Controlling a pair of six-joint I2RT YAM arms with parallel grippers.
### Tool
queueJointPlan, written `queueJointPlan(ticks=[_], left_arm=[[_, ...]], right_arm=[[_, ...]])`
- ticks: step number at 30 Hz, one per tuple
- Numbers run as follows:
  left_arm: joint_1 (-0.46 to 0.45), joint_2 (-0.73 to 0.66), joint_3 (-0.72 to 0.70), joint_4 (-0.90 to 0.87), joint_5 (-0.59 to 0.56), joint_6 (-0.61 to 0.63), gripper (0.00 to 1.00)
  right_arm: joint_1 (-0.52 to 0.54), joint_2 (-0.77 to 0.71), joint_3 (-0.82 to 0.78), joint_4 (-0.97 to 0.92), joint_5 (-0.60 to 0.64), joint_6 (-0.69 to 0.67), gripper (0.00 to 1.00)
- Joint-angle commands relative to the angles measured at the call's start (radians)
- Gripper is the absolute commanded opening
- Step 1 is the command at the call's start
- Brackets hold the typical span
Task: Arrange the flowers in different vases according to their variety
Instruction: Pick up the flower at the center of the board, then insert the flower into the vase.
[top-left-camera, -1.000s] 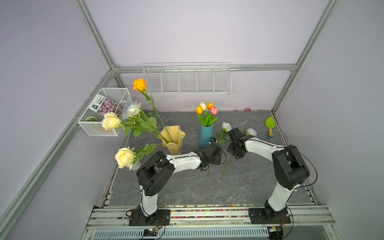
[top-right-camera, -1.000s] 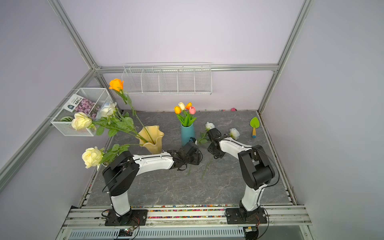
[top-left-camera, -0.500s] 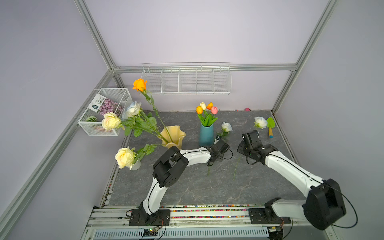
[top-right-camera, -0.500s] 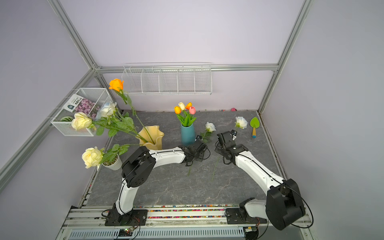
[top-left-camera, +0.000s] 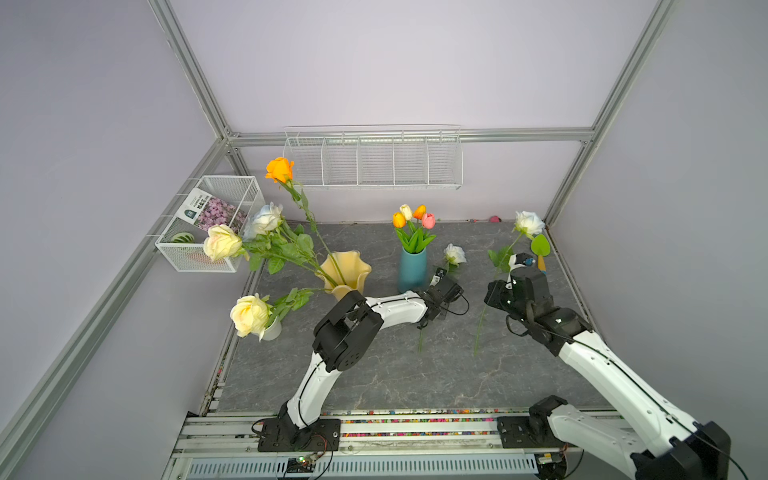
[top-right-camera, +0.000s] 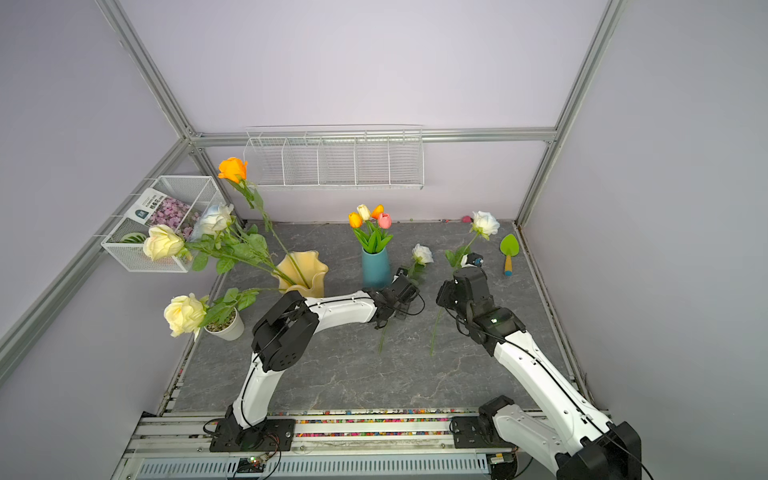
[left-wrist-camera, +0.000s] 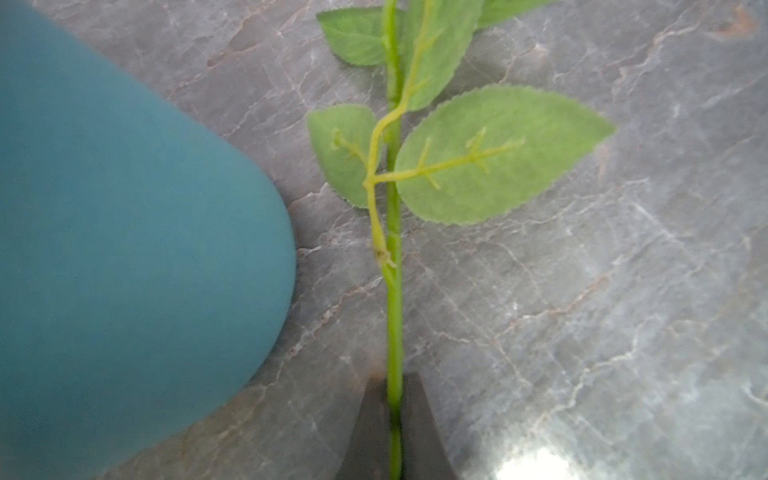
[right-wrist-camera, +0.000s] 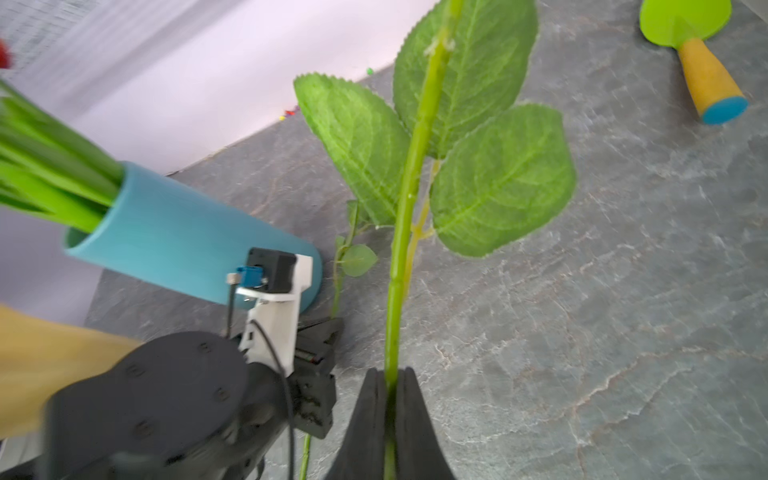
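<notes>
The amber vase holds several roses, among them an orange one and a cream one. Tulips stand in the teal vase. A white rose lies on the table just right of the teal vase. My left gripper is shut on its stem. My right gripper is shut on the stem of a second white rose, held tilted above the table at the right.
A small white pot stands front left under a cream rose. A wire basket hangs on the left wall, a wire shelf on the back wall. A green toy trowel lies by the right wall.
My left gripper has reached the lying rose's stem and shut on it. My right arm has carried its rose to the right and raised it, the head now near the back right corner.
</notes>
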Motion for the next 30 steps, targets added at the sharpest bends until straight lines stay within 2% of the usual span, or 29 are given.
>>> queueJointPlan(ticks=[1,8,18,26,30], left_arm=[[-0.007,-0.059,-0.062,-0.001,0.021,-0.008,0.0],[-0.039,-0.273,-0.297,0.067,0.033,-0.048,0.0],[-0.085,-0.695,-0.52,-0.011,-0.036,-0.107,0.0],[-0.087,-1.075,-0.624,-0.091,-0.028,-0.13,0.0],[-0.087,-1.252,-0.624,-0.094,-0.009,-0.082,0.0]], right_arm=[[-0.003,-0.047,-0.01,0.08,-0.086,-0.08,0.0],[-0.002,-0.09,0.069,0.144,-0.178,-0.08,0.0],[0.001,-0.069,0.19,0.156,-0.158,-0.122,0.0],[0.008,-0.053,0.23,0.221,-0.161,-0.118,0.0],[0.022,-0.042,0.237,0.231,-0.156,-0.119,0.0]])
